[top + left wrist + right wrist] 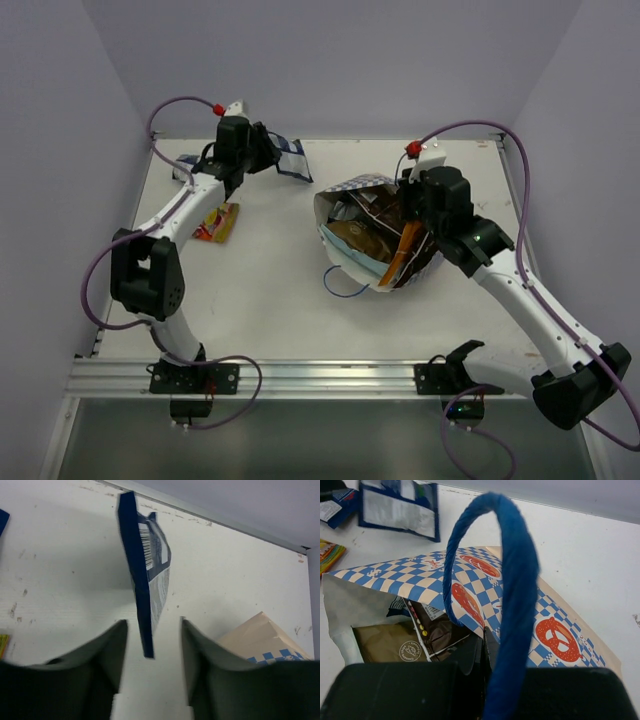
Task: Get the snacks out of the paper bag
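While the white counter (pixel 270 310) carries it right of centre, the paper bag (pixel 350 187) lies on its side, mouth gaping, with brown and orange snacks (pixel 365 240) inside. The right pincer (pixel 482 652) is pressed together on the bag's checkered rim, and a blue cord handle (pixel 515 580) loops over it. At the far left, the left pincer (pixel 153 625) stands spread around the edge of a blue-and-white packet (pixel 150 555). A red-and-yellow packet (pixel 218 222) lies nearby.

Left arm (pixel 190 205) found reaching to the far left, upper link upright, forearm angled inward. Left gripper (pixel 151 622) with jaws parted. Right arm (pixel 520 290) found stretched forward and inward from its base. Right gripper (pixel 481 642) with jaws pressed together on rim of paper bag (pixel 555 630).
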Motion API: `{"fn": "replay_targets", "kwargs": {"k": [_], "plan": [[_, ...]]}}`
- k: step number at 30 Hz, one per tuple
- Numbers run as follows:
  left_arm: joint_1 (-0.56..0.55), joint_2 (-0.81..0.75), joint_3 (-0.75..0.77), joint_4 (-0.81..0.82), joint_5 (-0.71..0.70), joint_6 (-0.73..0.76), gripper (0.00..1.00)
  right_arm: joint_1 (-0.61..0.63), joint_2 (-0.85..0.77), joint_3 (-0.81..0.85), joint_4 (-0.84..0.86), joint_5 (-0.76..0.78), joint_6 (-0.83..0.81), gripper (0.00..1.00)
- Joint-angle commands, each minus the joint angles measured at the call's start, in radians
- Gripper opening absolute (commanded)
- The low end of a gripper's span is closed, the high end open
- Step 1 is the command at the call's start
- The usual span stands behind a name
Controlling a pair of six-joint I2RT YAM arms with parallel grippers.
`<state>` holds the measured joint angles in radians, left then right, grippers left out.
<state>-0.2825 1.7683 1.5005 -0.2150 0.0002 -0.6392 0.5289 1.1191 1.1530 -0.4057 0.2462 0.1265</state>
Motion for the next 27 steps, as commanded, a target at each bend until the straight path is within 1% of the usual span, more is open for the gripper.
{"fn": "replay_targets", "kwargs": {"k": [1, 2, 3, 5, 6, 7, 9, 10, 12, 13, 15, 16, 18, 19, 22, 27], "plan": [[0.046, -0.133, -0.165, 0.186, 0.004, -0.066, 0.62, -0.006, 0.001, 0.002, -0.047, -0.018, -0.016, 0.00], [0.066, -0.157, -0.249, 0.187, 0.006, -0.082, 0.94, -0.006, 0.001, 0.007, -0.048, -0.030, -0.018, 0.00], [0.069, -0.180, -0.279, 0.169, 0.004, -0.094, 1.00, -0.006, 0.001, 0.007, -0.047, -0.035, -0.019, 0.00], [0.066, -0.259, -0.347, 0.119, 0.020, -0.117, 1.00, -0.006, 0.002, 0.010, -0.047, -0.044, -0.021, 0.00], [0.062, -0.286, -0.367, 0.106, 0.064, -0.129, 1.00, -0.006, 0.002, 0.011, -0.048, -0.044, -0.021, 0.00], [0.052, -0.353, -0.390, 0.098, 0.073, -0.163, 1.00, -0.004, 0.002, 0.011, -0.048, -0.044, -0.021, 0.00], [-0.022, -0.447, -0.428, 0.075, 0.057, -0.186, 1.00, -0.004, 0.002, 0.010, -0.045, -0.041, -0.018, 0.00], [-0.102, -0.470, -0.425, 0.057, 0.040, -0.204, 1.00, -0.006, 0.002, 0.008, -0.045, -0.038, -0.018, 0.00], [-0.190, -0.507, -0.413, 0.023, 0.006, -0.238, 0.99, -0.006, 0.004, 0.008, -0.045, -0.033, -0.011, 0.00], [-0.272, -0.533, -0.411, 0.022, 0.001, -0.291, 0.98, -0.004, 0.002, 0.008, -0.045, -0.033, -0.010, 0.00], [-0.357, -0.547, -0.407, 0.023, -0.081, -0.364, 0.96, -0.006, -0.001, 0.008, -0.042, -0.032, -0.004, 0.00], [-0.433, -0.543, -0.399, 0.023, -0.106, -0.384, 0.95, -0.006, -0.004, 0.004, -0.038, -0.031, -0.002, 0.00], [-0.493, -0.505, -0.376, 0.031, -0.178, -0.424, 0.93, -0.004, -0.008, -0.007, -0.018, -0.028, 0.001, 0.00], [-0.532, -0.486, -0.367, 0.032, -0.189, -0.439, 0.93, -0.004, -0.010, -0.013, -0.012, -0.028, 0.002, 0.00], [-0.563, -0.399, -0.326, 0.057, -0.187, -0.477, 0.92, -0.004, -0.015, -0.022, -0.008, -0.033, 0.018, 0.00], [-0.593, -0.218, -0.211, 0.081, -0.174, -0.485, 0.91, -0.006, -0.036, -0.038, 0.005, -0.042, 0.030, 0.00]]}}
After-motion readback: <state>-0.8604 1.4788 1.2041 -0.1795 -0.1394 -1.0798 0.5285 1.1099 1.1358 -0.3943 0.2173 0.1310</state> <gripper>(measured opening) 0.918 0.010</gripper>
